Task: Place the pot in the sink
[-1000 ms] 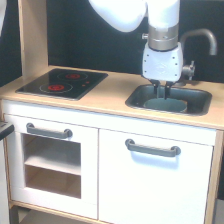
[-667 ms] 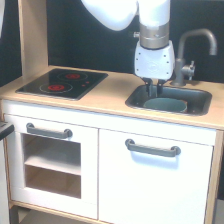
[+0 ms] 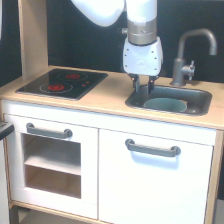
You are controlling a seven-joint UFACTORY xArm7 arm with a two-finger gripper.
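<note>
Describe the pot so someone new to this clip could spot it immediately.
Find the toy kitchen's wooden countertop, then the dark sink set into it on the exterior view's right, below the grey tap. The pot lies inside that basin: a shallow round blue-grey dish, the only thing in the sink, unlike the flat black stovetop with red rings.

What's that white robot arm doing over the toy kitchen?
The white arm's pincer hangs above the left end of the dark grey metal sink in the light wood countertop. The small round blue-grey pot sits inside the sink, and the pincer is not holding it. The pincer's fingers look slightly apart. The black stovetop with red rings lies untouched.
</note>
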